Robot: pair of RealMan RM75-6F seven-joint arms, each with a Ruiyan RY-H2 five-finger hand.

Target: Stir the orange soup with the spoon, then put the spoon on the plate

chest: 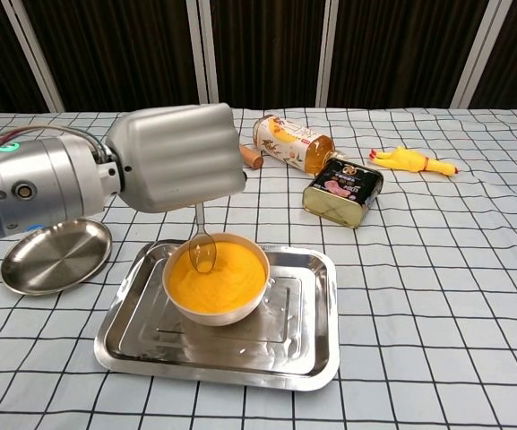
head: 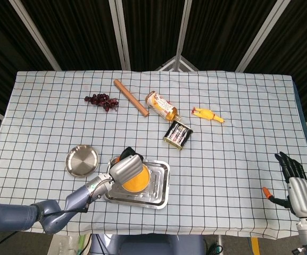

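Left robot hand [chest: 176,157] gripping clear spoon [chest: 202,249], oval tip in smooth orange soup [chest: 218,273], right robot hand [head: 296,186] spread empty.

A checked cloth covers the counter [head: 238,106]. Toward its far side lie a bunch of dark red grapes [head: 101,100] and, just beside them, a brown wooden rod [head: 131,97] set at a slant. Near the rod's end a labelled bottle [head: 162,107] lies on its side, with a rectangular tin [head: 177,135] just in front of it. A yellow rubber chicken [head: 207,115] lies to the right of the bottle.
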